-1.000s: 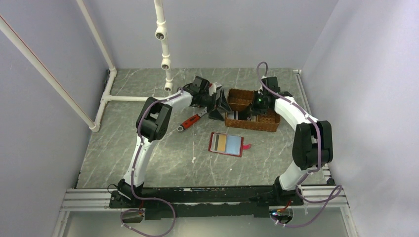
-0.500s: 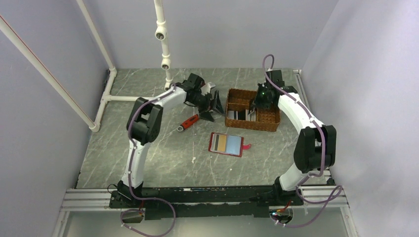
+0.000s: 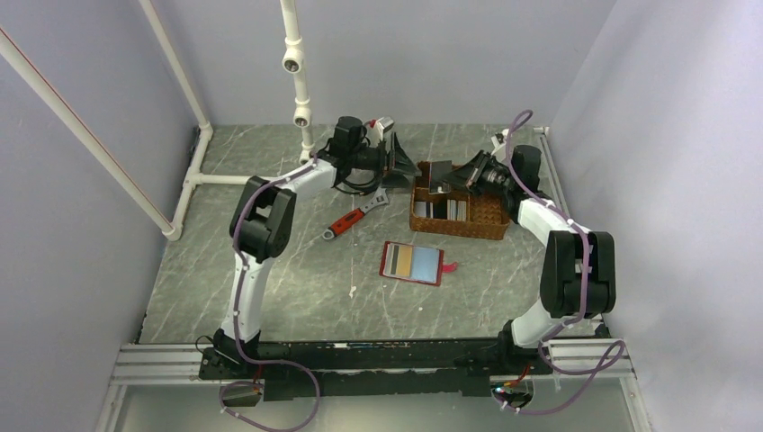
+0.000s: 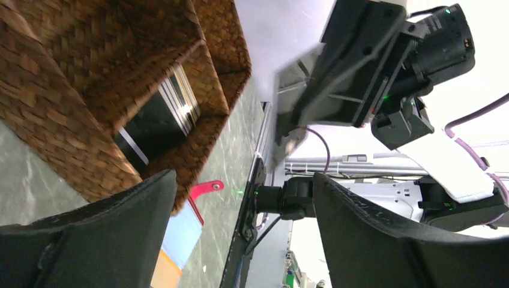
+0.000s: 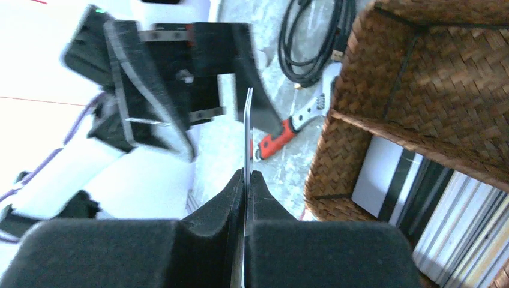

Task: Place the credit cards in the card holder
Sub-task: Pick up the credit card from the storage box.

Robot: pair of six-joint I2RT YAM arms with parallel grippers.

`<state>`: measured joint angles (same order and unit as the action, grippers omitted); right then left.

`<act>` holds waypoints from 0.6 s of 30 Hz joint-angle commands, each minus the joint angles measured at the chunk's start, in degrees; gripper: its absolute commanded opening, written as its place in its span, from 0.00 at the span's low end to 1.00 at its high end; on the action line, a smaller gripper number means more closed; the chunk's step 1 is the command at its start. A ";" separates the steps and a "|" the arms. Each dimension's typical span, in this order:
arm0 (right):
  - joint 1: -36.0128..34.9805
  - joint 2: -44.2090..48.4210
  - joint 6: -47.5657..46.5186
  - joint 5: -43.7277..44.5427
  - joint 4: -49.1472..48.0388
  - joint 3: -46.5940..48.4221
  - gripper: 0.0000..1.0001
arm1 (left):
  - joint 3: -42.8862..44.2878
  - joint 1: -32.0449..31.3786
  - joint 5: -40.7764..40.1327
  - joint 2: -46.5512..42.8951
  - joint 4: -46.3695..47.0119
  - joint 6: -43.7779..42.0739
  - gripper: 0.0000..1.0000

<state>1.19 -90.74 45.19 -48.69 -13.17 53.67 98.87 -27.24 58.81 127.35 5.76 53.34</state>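
1. The right gripper (image 5: pixel 246 177) has its jaws pressed together on a thin card (image 5: pixel 247 123). The card is seen edge-on and stands up from between the fingertips.
2. From above, this gripper and its card sit over the far left part of the wicker basket (image 3: pixel 459 231). As far as that angle shows, they are lifted clear of it.
3. The left gripper (image 4: pixel 243 180) is spread wide, with nothing between its fingers (image 4: pixel 384 240). It hangs just beside the basket's far left corner, facing the held card but apart from it.
4. The stacked cards (image 5: pixel 420 210), dark, white and striped, stand on edge in the basket's near compartments.
5. The card holder (image 3: pixel 388 259) lies open and flat on the table (image 3: pixel 270 288) in front of the basket, well apart from both grippers.
6. A tan card (image 3: pixel 404 260) and a pale blue card (image 3: pixel 426 263) show side by side inside it, and its red snap tab (image 3: pixel 450 266) sticks out at the right edge.
7. A red-handled adjustable wrench (image 3: pixel 354 220) lies on the table to the left of the basket.
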 commanded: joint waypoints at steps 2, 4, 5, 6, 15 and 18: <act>1.72 0.46 3.67 -7.29 -10.17 0.27 0.00 | 6.90 -0.77 4.48 6.90 19.42 13.42 0.94; 1.76 0.64 2.39 -6.86 -8.40 0.51 0.00 | 8.44 -1.32 4.91 9.32 23.53 17.34 0.94; 1.79 0.61 1.96 -6.56 -7.87 0.41 0.00 | 8.57 -1.58 4.87 9.99 26.73 19.17 0.92; 1.75 0.43 1.52 -6.58 -7.51 0.39 0.00 | 8.89 -1.85 4.83 10.62 28.90 20.46 0.90; 1.80 -1.67 0.35 -7.13 -7.36 0.19 0.00 | 12.59 -3.68 4.89 14.81 35.45 24.55 0.58; 1.88 -2.53 -1.44 -6.66 -4.64 1.03 0.00 | 13.73 -3.90 4.54 15.66 38.27 26.68 0.31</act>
<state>2.87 -92.29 46.94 -54.57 -18.74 53.28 109.16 -31.03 62.28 141.82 35.99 76.60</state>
